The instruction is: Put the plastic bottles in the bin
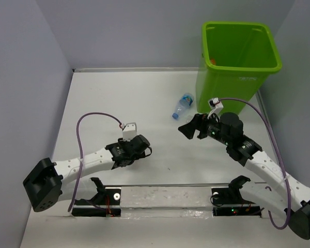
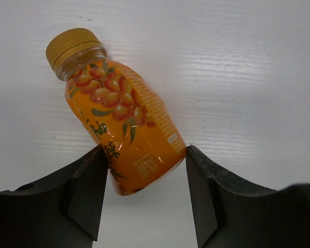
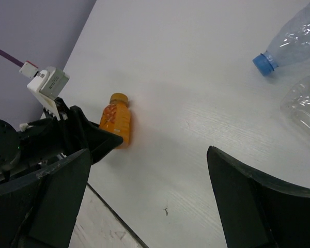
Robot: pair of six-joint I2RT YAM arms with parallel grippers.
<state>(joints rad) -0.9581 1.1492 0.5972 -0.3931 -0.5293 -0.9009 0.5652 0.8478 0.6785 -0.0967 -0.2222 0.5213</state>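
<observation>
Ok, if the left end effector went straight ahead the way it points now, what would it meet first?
The table top. The orange bottle's base is held between the fingers of the left end effector, so going straight on it would probably carry that bottle along to the table almost at once.

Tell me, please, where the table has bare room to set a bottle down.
Widest bare patch: the far left corner, between the back wall and the left arm. A smaller one lies between the orange bottle and the right gripper. Crowded before the bin, by the clear bottles.
</observation>
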